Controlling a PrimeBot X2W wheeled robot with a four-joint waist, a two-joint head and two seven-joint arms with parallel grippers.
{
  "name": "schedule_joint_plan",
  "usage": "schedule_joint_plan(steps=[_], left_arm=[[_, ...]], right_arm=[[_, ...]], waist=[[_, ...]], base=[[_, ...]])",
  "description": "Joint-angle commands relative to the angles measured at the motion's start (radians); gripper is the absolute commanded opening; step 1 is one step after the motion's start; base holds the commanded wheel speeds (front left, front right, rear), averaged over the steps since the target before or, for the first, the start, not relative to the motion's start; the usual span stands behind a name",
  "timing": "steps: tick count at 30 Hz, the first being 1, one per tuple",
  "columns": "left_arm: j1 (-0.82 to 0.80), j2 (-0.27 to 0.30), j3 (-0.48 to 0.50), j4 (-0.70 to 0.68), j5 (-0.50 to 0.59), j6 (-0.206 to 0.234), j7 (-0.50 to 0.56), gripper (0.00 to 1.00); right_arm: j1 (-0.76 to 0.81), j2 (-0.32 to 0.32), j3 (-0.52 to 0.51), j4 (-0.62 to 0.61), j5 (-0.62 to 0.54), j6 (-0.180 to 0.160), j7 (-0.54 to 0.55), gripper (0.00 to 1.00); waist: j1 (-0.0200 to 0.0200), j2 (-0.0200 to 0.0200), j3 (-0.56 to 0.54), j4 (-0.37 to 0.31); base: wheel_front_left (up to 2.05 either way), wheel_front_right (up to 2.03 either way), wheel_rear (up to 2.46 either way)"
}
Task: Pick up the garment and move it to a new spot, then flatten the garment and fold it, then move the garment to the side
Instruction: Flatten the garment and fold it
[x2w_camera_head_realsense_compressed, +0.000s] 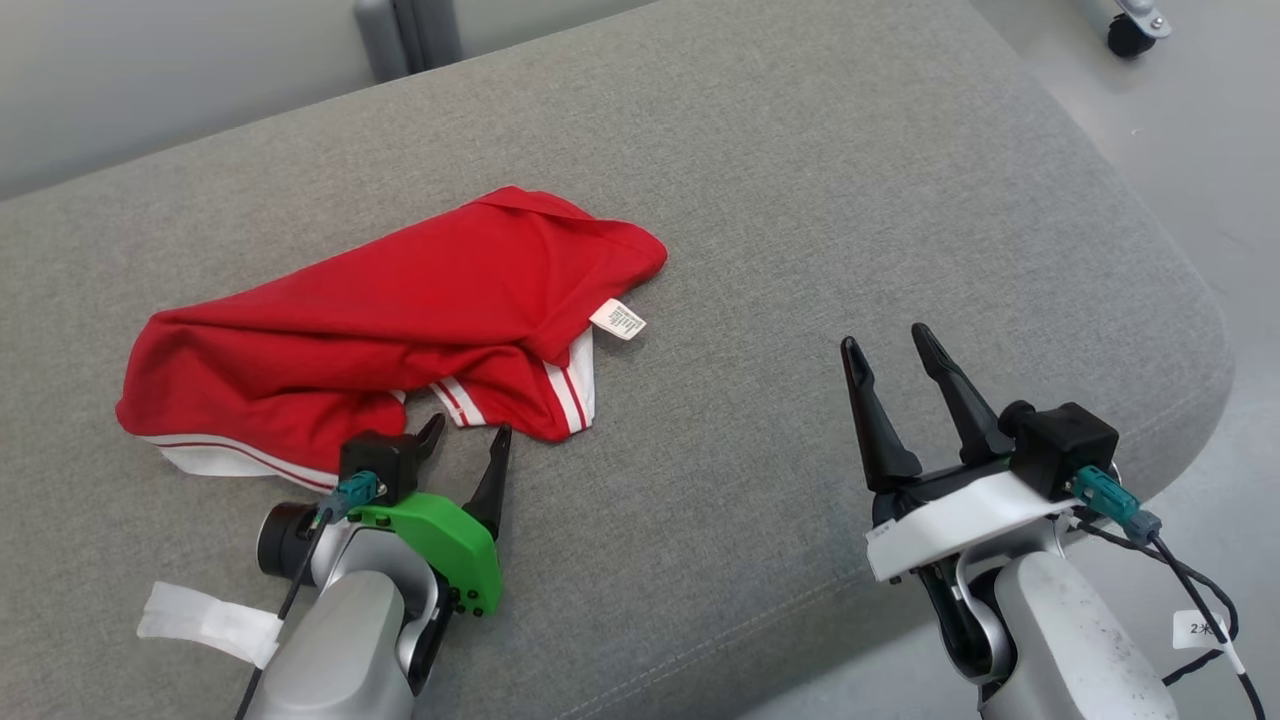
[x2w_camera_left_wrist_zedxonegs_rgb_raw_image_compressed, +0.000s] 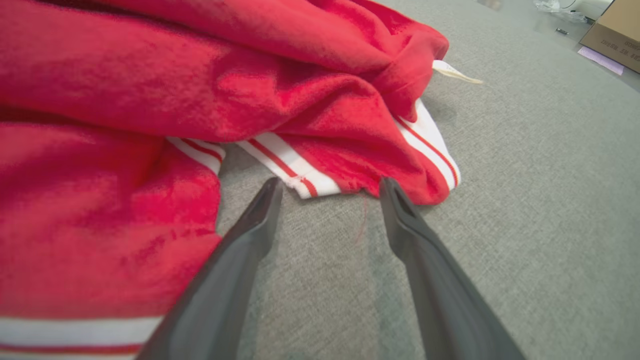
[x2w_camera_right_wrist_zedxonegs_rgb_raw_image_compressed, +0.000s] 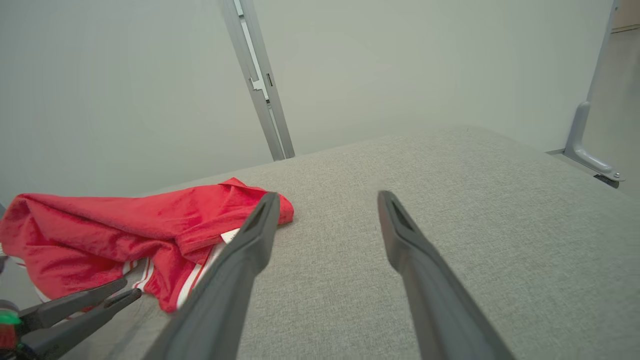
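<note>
A crumpled red fabric garment with white striped trim (x2w_camera_head_realsense_compressed: 400, 320) lies on the grey woven upholstered cushion (x2w_camera_head_realsense_compressed: 800, 180), left of centre in the head view. Its small white care label (x2w_camera_head_realsense_compressed: 618, 320) sticks out at its right edge. The left gripper (x2w_camera_head_realsense_compressed: 469, 430) sits at the lower left of the frame, its two dark fingers spread apart and grasping nothing, tips right at the garment's near striped hem; whether they touch it is unclear. The right gripper (x2w_camera_head_realsense_compressed: 885, 338), at the lower right, is likewise released, holding nothing, well apart from the garment.
</note>
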Motion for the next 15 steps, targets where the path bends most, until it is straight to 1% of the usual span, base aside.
schedule_joint_plan(steps=[1, 6, 10, 12, 13, 14, 15], left_arm=[[-0.029, 0.008, -0.005, 0.024, -0.014, -0.003, -0.004, 1.0], [-0.068, 0.022, -0.005, 0.087, -0.023, -0.003, -0.004, 1.0], [-0.079, 0.017, -0.004, 0.112, -0.03, -0.003, -0.004, 1.0], [-0.086, 0.013, -0.013, 0.131, -0.043, -0.003, -0.003, 0.65], [-0.091, 0.012, -0.02, 0.139, -0.046, -0.003, -0.003, 0.55], [-0.093, 0.009, -0.029, 0.145, -0.053, -0.003, -0.003, 0.52], [-0.092, 0.006, -0.038, 0.151, -0.06, -0.003, -0.003, 0.57]], right_arm=[[-0.013, -0.003, -0.001, -0.005, 0.001, 0.0, -0.003, 1.0], [-0.016, -0.003, 0.0, -0.006, -0.005, 0.0, -0.003, 1.0], [-0.014, -0.003, 0.0, -0.006, -0.009, 0.0, -0.003, 1.0], [-0.013, -0.003, -0.002, -0.005, -0.011, 0.0, -0.003, 1.0], [-0.013, -0.003, -0.003, -0.005, -0.012, 0.0, -0.003, 1.0], [-0.014, -0.003, -0.003, -0.004, -0.013, 0.0, -0.003, 1.0], [-0.015, -0.003, -0.002, -0.003, -0.014, 0.0, -0.003, 1.0]], waist=[[0.0, -0.0001, 0.007, -0.014], [0.0, -0.0001, 0.01, -0.02], [0.0, -0.0001, 0.01, -0.018], [0.0, -0.0001, 0.01, -0.016], [0.0, -0.0001, 0.01, -0.014], [0.0, -0.0001, 0.01, -0.012], [0.0, -0.0001, 0.009, -0.009]], base=[[0.0, 0.0, 0.0], [0.0, 0.0, 0.0], [0.0, 0.0, 0.0], [0.0, 0.0, 0.0], [0.0, 0.0, 0.0], [0.0, 0.0, 0.0], [0.0, 0.0, 0.0]])
